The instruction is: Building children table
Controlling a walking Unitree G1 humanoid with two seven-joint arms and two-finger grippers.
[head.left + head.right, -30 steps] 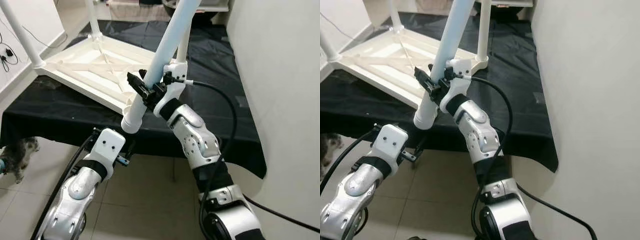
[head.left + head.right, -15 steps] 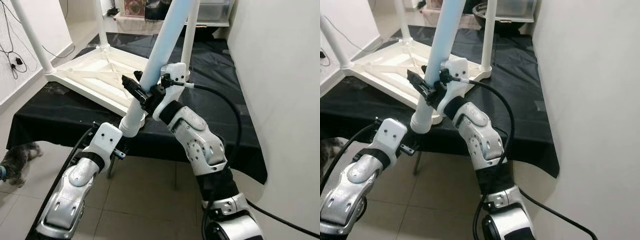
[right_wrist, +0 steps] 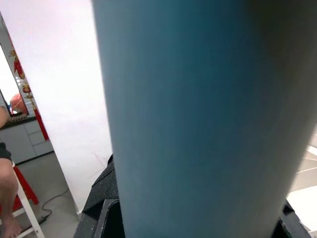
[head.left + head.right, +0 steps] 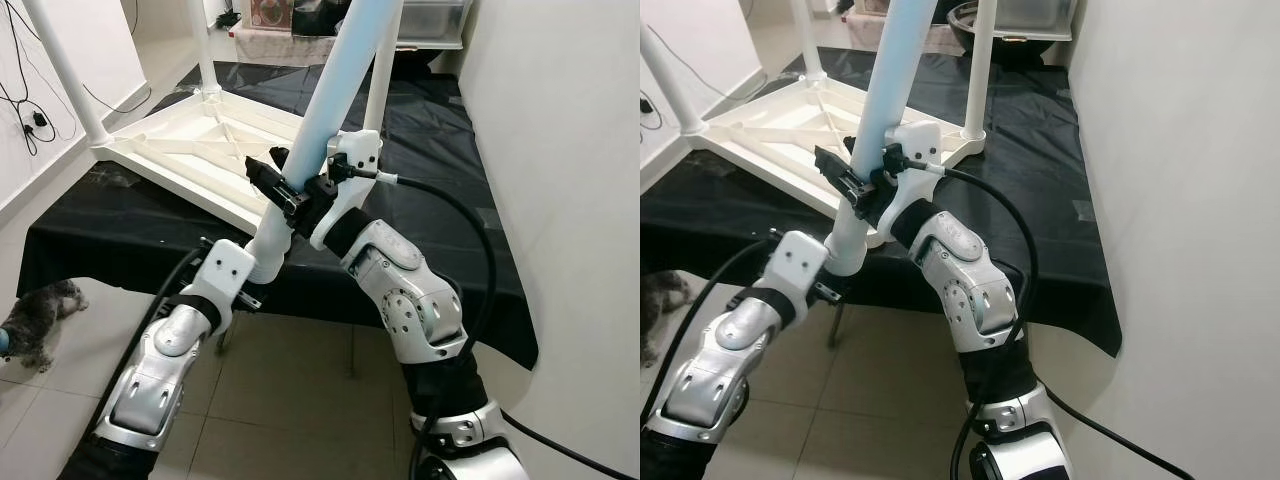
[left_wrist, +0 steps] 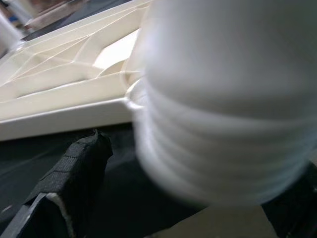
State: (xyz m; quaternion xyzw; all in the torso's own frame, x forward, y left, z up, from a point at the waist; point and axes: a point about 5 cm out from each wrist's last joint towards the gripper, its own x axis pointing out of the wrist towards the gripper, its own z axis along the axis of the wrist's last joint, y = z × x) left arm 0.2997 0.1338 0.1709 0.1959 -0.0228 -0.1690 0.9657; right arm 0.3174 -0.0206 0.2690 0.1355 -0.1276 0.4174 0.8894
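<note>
A white children's table (image 4: 190, 150) lies upside down on a black-covered surface (image 4: 110, 225), with three legs standing up from it. My right gripper (image 4: 285, 190) is shut on a loose pale blue-white leg (image 4: 335, 95), held tilted, its threaded lower end (image 4: 265, 258) just past the table's near corner. My left gripper (image 4: 250, 290) sits right under that end. In the left wrist view the threaded end (image 5: 223, 134) is close and blurred, between widely spread black fingers (image 5: 74, 173) with a gap beside it. The leg (image 3: 198, 119) runs between the right gripper's fingers.
A white wall (image 4: 560, 150) runs close along the right. A small grey dog (image 4: 35, 320) stands on the tiled floor at the left. Cables hang on the left wall (image 4: 30, 100). A person's leg (image 3: 7, 198) is in the right wrist view.
The camera has shifted. My left gripper has moved closer to the leg's lower end. The right gripper still holds the leg, now slightly steeper.
</note>
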